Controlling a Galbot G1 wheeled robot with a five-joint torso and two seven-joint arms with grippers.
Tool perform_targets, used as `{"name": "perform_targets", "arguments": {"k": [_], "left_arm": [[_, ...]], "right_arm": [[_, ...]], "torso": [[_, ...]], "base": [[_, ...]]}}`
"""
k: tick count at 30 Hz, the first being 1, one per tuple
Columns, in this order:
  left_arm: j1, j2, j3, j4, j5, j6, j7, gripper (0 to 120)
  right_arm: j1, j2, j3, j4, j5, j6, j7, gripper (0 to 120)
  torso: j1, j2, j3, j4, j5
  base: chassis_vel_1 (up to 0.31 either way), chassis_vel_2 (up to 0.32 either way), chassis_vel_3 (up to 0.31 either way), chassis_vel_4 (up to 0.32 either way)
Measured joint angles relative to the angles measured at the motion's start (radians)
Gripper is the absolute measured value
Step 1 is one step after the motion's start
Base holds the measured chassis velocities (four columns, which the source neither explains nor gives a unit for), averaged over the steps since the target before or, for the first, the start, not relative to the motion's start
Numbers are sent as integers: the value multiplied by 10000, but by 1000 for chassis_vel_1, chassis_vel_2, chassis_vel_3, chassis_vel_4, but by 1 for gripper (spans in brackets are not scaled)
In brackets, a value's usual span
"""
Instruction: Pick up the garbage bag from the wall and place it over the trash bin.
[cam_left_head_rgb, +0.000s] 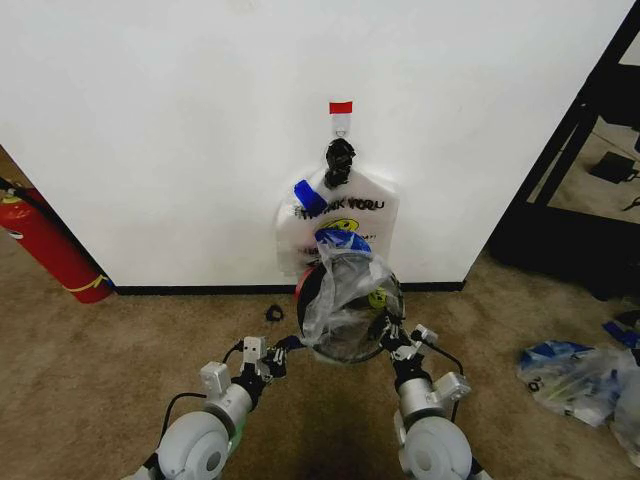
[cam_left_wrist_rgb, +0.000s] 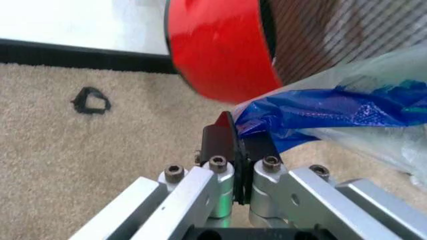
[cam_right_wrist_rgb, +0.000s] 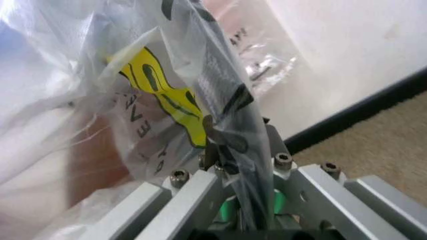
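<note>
1. Carpet floor (cam_left_head_rgb: 120, 360) underfoot, and far left a red fire extinguisher (cam_left_head_rgb: 45, 245) leans at the white wall (cam_left_head_rgb: 180, 130).
2. Left hand (cam_left_head_rgb: 272, 360) sits low beside the black mesh bin (cam_left_head_rgb: 325, 300); up close, left hand (cam_left_wrist_rgb: 239, 145) pressed together, pinching a blue patch of the clear bag (cam_left_wrist_rgb: 347, 107), red bin base (cam_left_wrist_rgb: 217, 47) just beyond.
3. Centre: the clear bag (cam_left_head_rgb: 345, 290) is draped over the bin against the wall, below the red-topped hook (cam_left_head_rgb: 341, 115) and the white smiley bag (cam_left_head_rgb: 350, 215).
4. Right hand (cam_left_head_rgb: 392, 338) at the bin's other side, right hand (cam_right_wrist_rgb: 233, 150) pinching clear plastic (cam_right_wrist_rgb: 207, 75).
5. Far right, a heap of bags (cam_left_head_rgb: 580, 380) lies on the carpet.
</note>
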Motion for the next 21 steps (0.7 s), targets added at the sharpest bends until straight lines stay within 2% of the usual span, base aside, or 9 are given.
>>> {"name": "perform_targets", "arguments": {"k": [3, 7, 11, 15, 19, 20, 21], "left_arm": [[-83, -3, 7, 191, -3, -1, 1, 0], [-133, 14, 3, 300, -71, -14, 22, 0], [-52, 47, 5, 219, -68, -14, 86, 0], [-28, 33, 39, 257, -23, -15, 39, 0], [3, 19, 156, 369, 211, -18, -550, 0], [18, 18, 170, 378, 328, -15, -592, 1], [46, 24, 196, 385, 570, -9, -612, 8]], "right_arm": [[-8, -82, 36, -150, -77, 78, -564, 0], [80, -336, 86, -978, -785, 406, -1783, 0], [266, -494, 132, -1735, -1227, 651, -2439, 0], [418, -513, 170, -2070, -1286, 742, -2531, 0], [493, -481, 173, -2178, -1144, 721, -2277, 0], [497, -461, 142, -2117, -1047, 657, -2138, 0], [503, -421, 98, -1989, -887, 536, -1871, 0]], "torso": [[0, 0, 0, 0, 0], [0, 0, 0, 0, 0], [0, 0, 0, 0, 2], [0, 0, 0, 0, 1], [0, 0, 0, -1, 0], [0, 0, 0, -1, -2], [0, 0, 0, -1, 0]], "base": [[0, 0, 0, 0], [0, 0, 0, 0], [0, 0, 0, 0], [0, 0, 0, 0], [0, 0, 0, 0], [0, 0, 0, 0], [0, 0, 0, 0]]}}
